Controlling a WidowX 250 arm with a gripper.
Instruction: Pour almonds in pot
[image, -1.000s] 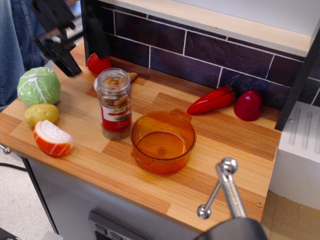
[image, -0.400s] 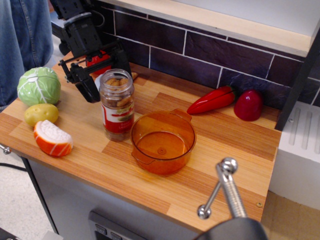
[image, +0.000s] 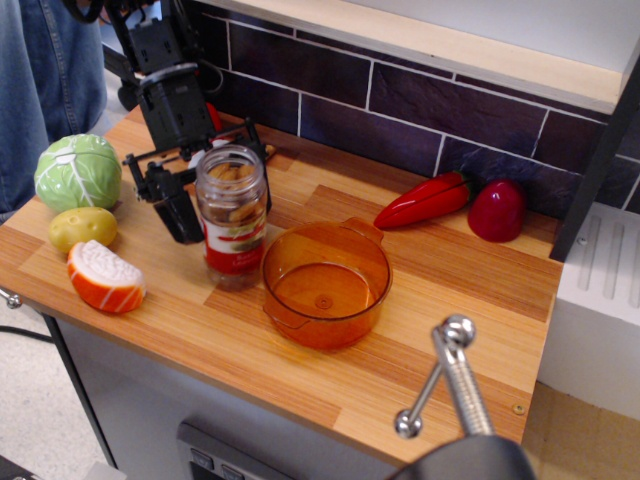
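Observation:
The almonds (image: 230, 183) fill a clear plastic jar (image: 234, 240) with a red and white label. It stands upright on the wooden counter, left of centre. The amber transparent pot (image: 328, 318) sits empty just right of the jar, almost touching it. My black gripper (image: 222, 205) has come down from the back left and is open. One finger (image: 183, 215) is on the jar's left side. The other finger is mostly hidden behind the jar's right shoulder. The jaws straddle the jar's lower part, and I cannot tell whether they touch it.
A green cabbage toy (image: 78, 170), a yellow potato toy (image: 82, 228) and an orange-white slice (image: 105, 277) lie at the left edge. A long red pepper (image: 425, 200) and a round red pepper (image: 497, 210) lie by the tiled back wall. A metal handle (image: 450, 370) juts up at the front right.
The gripper has moved from the far back left down and forward to the jar, and its fingers now stand either side of it. The jar and pot have barely shifted.

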